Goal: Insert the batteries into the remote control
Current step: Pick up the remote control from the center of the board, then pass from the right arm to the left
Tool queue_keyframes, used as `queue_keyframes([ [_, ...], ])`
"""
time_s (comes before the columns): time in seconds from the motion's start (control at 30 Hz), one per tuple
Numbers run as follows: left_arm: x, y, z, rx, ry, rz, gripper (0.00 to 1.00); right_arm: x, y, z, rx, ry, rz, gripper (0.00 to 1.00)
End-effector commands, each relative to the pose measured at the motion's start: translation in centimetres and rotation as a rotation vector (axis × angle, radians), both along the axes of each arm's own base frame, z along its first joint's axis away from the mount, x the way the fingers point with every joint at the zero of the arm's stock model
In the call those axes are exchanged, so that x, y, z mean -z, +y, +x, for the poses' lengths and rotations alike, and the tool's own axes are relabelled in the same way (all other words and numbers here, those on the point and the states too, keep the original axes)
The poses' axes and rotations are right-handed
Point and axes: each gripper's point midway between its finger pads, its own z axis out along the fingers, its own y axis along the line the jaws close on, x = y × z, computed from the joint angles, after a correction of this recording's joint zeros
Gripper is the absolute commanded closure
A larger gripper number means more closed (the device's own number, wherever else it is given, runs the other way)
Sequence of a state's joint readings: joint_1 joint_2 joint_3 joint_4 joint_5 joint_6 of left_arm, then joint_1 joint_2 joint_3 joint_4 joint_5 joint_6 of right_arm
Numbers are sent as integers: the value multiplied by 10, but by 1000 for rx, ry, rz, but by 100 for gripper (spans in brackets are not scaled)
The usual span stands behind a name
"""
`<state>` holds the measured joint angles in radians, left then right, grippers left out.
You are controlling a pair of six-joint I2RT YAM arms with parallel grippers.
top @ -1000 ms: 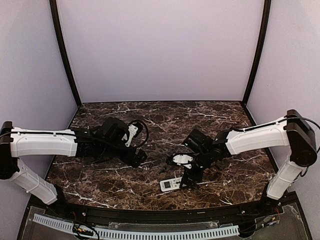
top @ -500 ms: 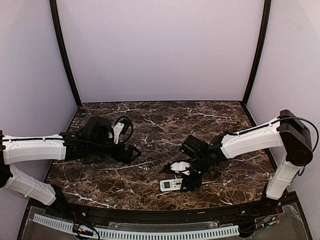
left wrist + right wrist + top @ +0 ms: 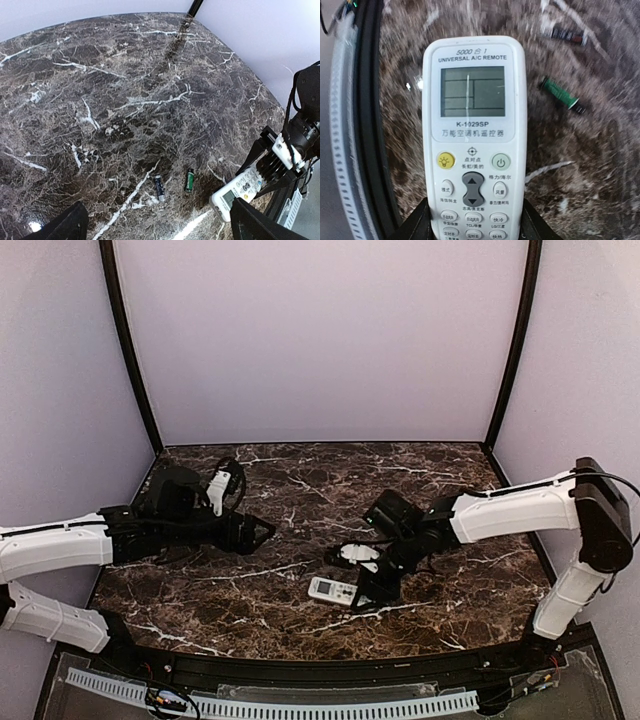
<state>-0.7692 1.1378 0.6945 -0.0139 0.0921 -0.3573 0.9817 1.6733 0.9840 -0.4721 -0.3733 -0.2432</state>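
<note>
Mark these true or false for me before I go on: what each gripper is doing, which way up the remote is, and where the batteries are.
1. The right gripper grips the remote control by its button end. True.
2. The remote control is turned back up. False: its screen faces up, towards the wrist camera.
3. Both batteries sit inside the remote control. False: the two batteries lie loose on the table beside it, apart from each other.
4. The left gripper is open and holds nothing. True.
</note>
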Motion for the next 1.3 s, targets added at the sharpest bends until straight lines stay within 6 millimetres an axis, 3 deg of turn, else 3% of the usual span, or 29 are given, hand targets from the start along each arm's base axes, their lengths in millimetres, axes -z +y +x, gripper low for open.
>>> queue_keyframes([
  [0.0,-55,8,4,-19,-175,-97,0,-133,50,25,24,-12,427,60],
  [0.1,-99,7,-10,36,-290,-220,0,-192,62,34,21,15,611,59],
  [0.2,-132,-3,-27,138,-363,-331,0,-232,69,35,-7,73,748,59],
  [0.3,-148,-14,-40,227,-398,-398,0,-265,69,29,-57,125,876,59],
  [0.47,-175,-36,-63,365,-476,-535,0,-294,60,20,-115,198,1024,59],
  [0.7,-197,-48,-75,431,-494,-614,0,-299,57,14,-141,278,1099,59],
  [1.07,-204,-70,-64,420,-388,-718,7,-294,61,16,-123,274,1105,60],
  [1.27,-211,-86,-71,468,-376,-749,9,-287,63,20,-93,260,1092,60],
])
